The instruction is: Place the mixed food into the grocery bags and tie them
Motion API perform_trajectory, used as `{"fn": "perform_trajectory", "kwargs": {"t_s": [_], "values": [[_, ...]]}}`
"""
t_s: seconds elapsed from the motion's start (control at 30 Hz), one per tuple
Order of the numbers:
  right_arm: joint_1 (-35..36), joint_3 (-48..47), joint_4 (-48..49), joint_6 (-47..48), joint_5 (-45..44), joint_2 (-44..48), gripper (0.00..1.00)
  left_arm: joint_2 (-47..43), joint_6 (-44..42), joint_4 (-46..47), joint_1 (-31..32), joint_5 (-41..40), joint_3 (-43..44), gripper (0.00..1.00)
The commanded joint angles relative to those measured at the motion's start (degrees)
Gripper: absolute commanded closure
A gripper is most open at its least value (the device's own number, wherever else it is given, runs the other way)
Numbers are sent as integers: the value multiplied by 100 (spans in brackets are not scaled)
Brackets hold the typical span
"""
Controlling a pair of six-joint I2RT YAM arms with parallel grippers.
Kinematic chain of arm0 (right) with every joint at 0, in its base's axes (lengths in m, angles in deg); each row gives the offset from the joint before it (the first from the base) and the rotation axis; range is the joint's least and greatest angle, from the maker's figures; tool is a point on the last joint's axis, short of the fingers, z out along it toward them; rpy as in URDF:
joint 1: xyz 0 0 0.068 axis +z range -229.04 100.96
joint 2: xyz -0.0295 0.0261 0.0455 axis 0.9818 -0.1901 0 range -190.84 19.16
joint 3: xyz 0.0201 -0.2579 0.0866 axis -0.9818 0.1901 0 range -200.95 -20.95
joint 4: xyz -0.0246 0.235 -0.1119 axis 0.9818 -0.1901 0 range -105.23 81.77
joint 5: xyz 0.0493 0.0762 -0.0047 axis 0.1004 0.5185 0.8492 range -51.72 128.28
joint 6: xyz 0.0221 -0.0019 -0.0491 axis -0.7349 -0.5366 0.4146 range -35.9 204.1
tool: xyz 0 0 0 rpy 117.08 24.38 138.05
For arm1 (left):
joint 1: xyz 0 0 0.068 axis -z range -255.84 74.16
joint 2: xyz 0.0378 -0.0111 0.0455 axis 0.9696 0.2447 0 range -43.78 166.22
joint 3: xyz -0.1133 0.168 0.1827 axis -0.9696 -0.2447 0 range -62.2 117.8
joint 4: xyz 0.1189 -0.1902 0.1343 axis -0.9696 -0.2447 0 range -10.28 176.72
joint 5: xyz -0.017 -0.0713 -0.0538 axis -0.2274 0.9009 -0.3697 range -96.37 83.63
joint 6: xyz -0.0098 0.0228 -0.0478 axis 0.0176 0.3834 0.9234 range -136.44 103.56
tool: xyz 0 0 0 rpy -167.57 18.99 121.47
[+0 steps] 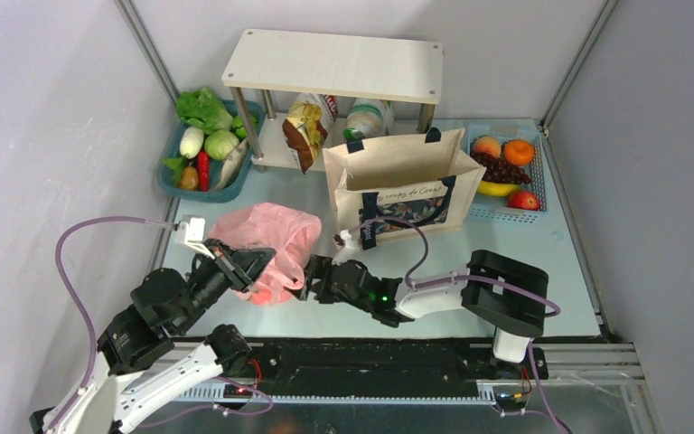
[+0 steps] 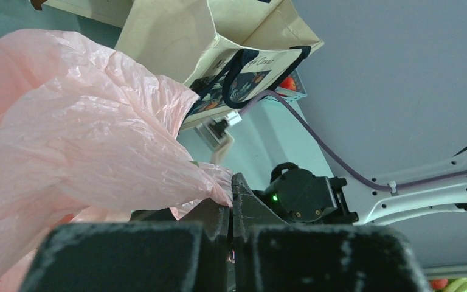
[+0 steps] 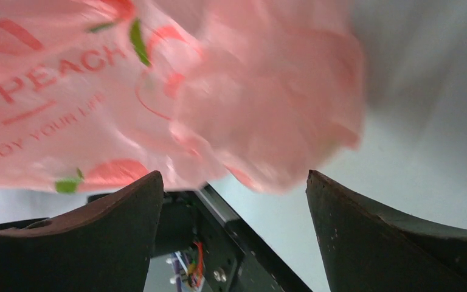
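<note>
Near the table's front edge, the pink bag lies with its gathered top clenched in the left end effector, while the right end effector, spread wide and empty, faces the bag's right side from just beside it.

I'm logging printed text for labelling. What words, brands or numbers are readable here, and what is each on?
"PEACH": on the pink bag, right wrist view.
"...JOY YOUR LI...": same bag, the line below; both ends are unclear.
"Coeur": the end of a script line on the canvas tote; the rest is too small to read.
Crisp packet: print too small to read.
No numbers are legible.
</note>
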Motion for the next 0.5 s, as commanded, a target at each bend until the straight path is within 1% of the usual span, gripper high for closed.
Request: {"fn": "perform_trajectory", "kwargs": {"t_s": [0.0,0.07,0.13,0.17,0.2,0.23,0.27,0.3,0.33,0.37,0.43,0.47], "values": [[-101,-681,-22,293,150,-310,11,9,292,214,-32,85,137,100],[-126,-709,42,268,243,-431,19,6,410,231,-32,88,187,100],[-145,-710,-13,224,267,-474,29,-42,525,254,-38,62,265,100],[-157,-712,-175,202,250,-464,42,-60,571,254,-38,39,326,100],[-163,-713,-278,198,187,-400,49,-115,576,260,-34,-33,352,100],[-161,-713,-566,246,64,-352,67,-141,540,261,-35,-91,402,100],[-161,-713,-751,273,-32,-222,83,-199,521,257,-37,-243,417,100],[-158,-713,-1113,339,-228,-62,90,-244,495,260,-36,-329,427,100],[-160,-713,-1535,355,-323,14,99,-350,490,259,-37,-511,420,100],[-154,-713,-1763,382,-543,177,100,-403,490,256,-36,-603,408,100],[-133,-713,-2445,340,-922,411,100,-604,488,255,-37,-1101,374,100],[-125,-709,-2923,240,-1060,488,100,-770,477,247,-36,-1250,331,100]]}}
